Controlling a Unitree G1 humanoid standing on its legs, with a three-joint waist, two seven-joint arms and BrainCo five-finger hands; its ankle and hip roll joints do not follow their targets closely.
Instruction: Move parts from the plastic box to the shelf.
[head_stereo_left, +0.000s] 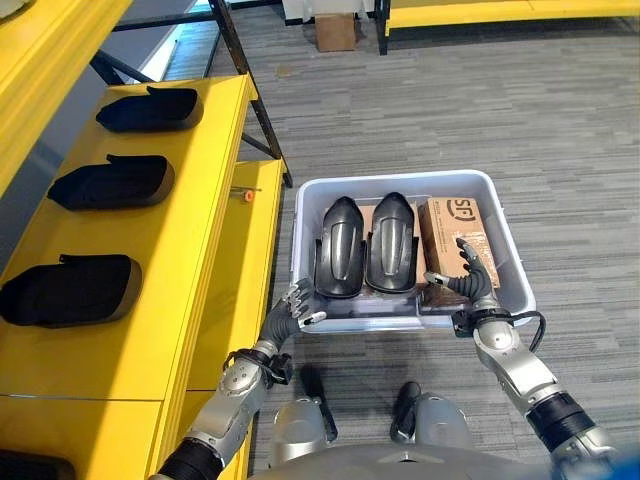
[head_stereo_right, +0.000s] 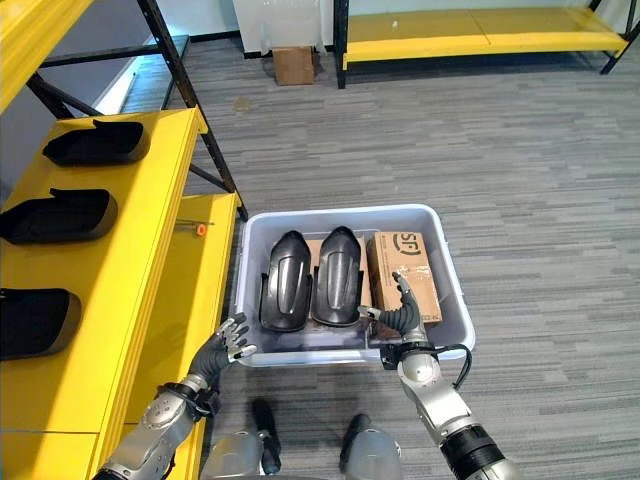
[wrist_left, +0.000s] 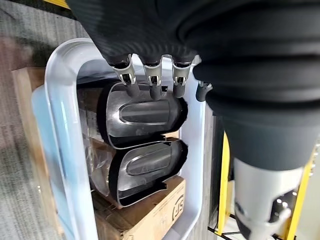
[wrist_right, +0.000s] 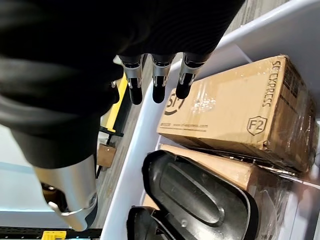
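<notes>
Both robot hands, left robot hand (head_stereo_left: 296, 308) and right robot hand (head_stereo_left: 470, 275), are hovering with relaxed, empty fingers over the plastic box (head_stereo_left: 312, 190), where the rigid, glossy, probably slippery black parts (head_stereo_left: 340, 245) are best gripped across their edges.

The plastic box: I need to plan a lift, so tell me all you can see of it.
The plastic box is a pale, glossy rectangular tub with a rolled rim and rounded corners, standing level on a cardboard carton beside the yellow shelf. It holds two black parts and cardboard cartons. The left hand and right hand are at its near rim.
</notes>
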